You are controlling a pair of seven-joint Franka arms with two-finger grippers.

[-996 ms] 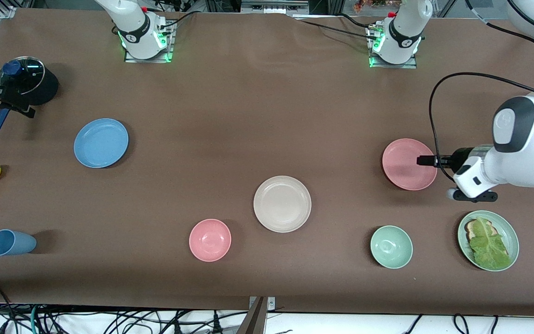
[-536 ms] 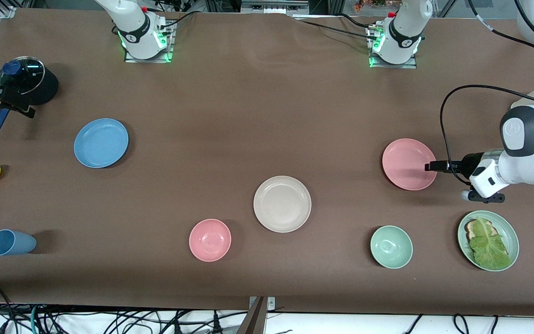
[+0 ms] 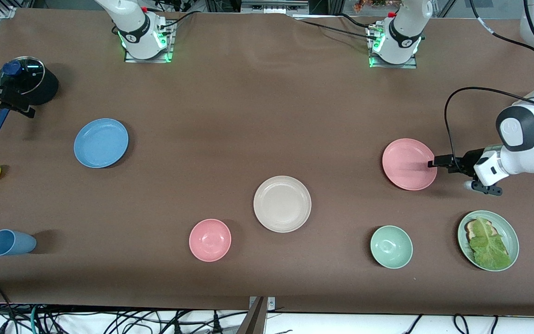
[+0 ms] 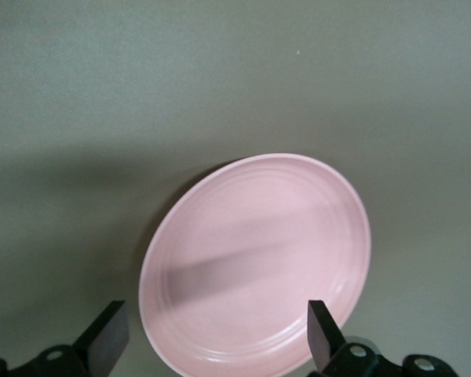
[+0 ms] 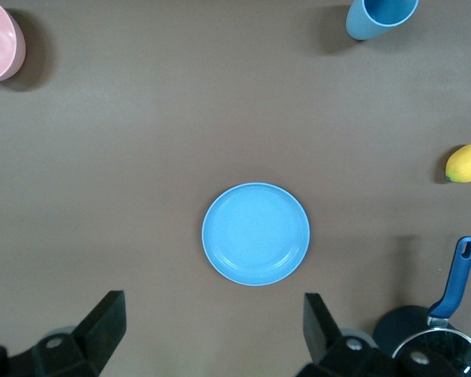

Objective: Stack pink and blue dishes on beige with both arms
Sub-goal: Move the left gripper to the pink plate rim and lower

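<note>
Left end effector (image 3: 434, 163), fingers spread, sits at the rim of the round matte pink plate (image 3: 408, 163), on the side toward the left arm's end of the tabletop; the right arm waits.

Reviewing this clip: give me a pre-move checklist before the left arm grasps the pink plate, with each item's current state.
1. Left gripper open: ok, both fingers spread wide in the left wrist view.
2. Left gripper at the pink plate: ok, its tip is at the rim toward the left arm's end of the table.
3. Rim between the fingers: cannot tell; the plate looks wider than the finger gap.
4. Beige plate free to receive: ok, nothing lies on it.
5. Blue plate in the right arm's sight: ok, centred in the right wrist view.
6. Right gripper open: ok, high above the blue plate.
</note>
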